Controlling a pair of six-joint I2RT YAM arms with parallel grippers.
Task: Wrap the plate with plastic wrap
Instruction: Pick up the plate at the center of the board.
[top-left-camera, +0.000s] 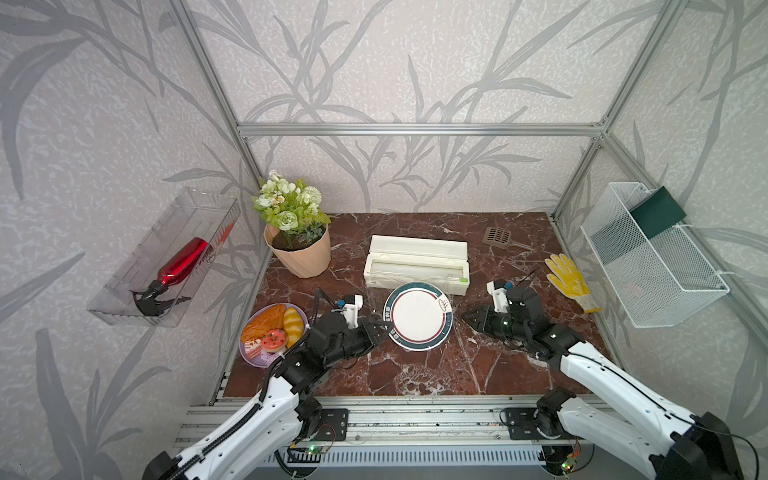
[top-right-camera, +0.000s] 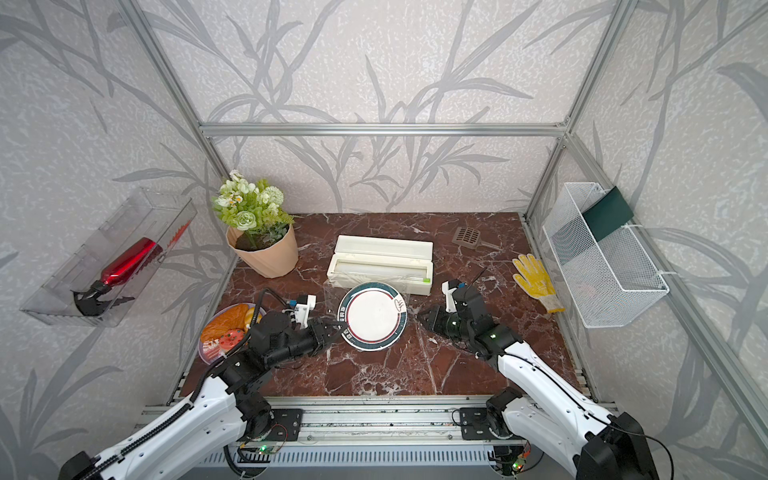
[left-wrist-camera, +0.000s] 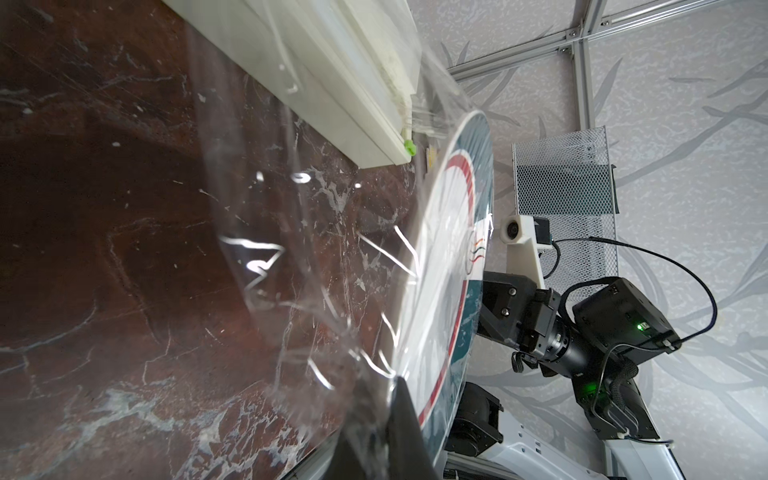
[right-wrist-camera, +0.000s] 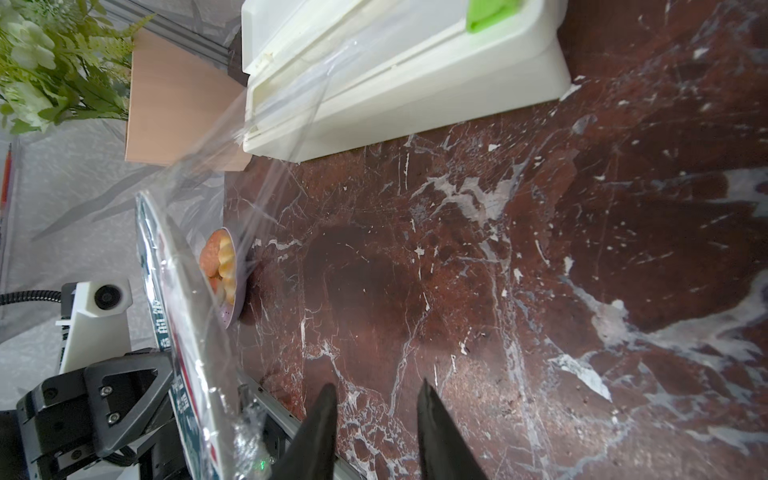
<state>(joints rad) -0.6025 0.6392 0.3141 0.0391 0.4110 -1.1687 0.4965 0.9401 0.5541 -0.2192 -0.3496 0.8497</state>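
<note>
The left jaws clamp the plate (top-left-camera: 417, 316) rim and plastic wrap (left-wrist-camera: 291, 270) together — raised off the table (top-left-camera: 415, 374) — the right jaws stand apart, empty, beside it.

Illumination is bright, even and diffuse in both top views; wide-angle stretching appears toward the picture edges. The plate (right-wrist-camera: 174, 299) casts a soft shadow on the desk (right-wrist-camera: 357, 266). White glints streak the plastic wrap (left-wrist-camera: 257, 266); wrist views soften close up
</note>
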